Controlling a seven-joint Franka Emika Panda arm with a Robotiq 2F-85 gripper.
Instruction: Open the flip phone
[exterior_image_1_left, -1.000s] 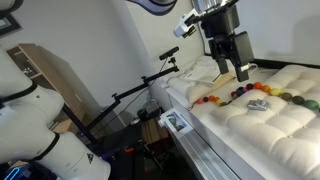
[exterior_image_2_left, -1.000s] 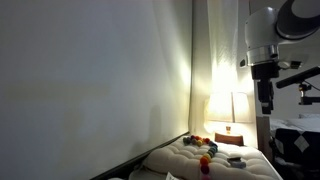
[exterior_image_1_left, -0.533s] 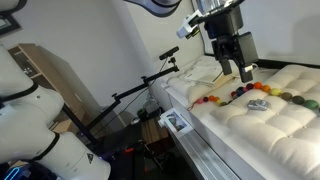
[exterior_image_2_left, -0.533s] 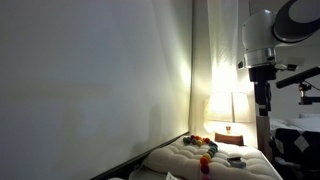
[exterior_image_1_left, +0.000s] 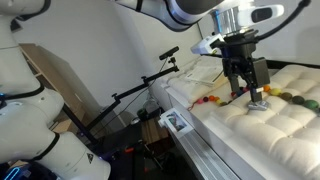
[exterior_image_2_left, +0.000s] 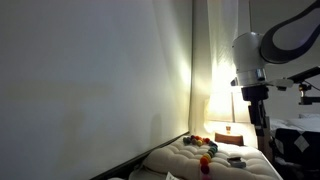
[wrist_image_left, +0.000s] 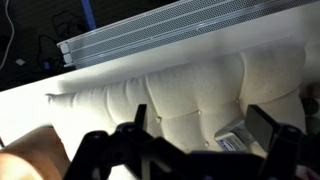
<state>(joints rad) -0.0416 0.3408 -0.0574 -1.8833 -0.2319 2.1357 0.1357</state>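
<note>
Silver-grey flip phone, small and flat, lies on quilted white mattress beside the beads; my gripper well above, jaws spread wide.

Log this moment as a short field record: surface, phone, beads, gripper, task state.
surface: white quilted mattress
flip phone: lies flat on the mattress; hinge state too small to tell
bead string: multicoloured, laid across the mattress near the flip phone
gripper: well above the flip phone, holding nothing
fingers: spread wide; in the wrist view the flip phone sits off-centre, close to one of them
task state: flip phone not yet gripped
</note>
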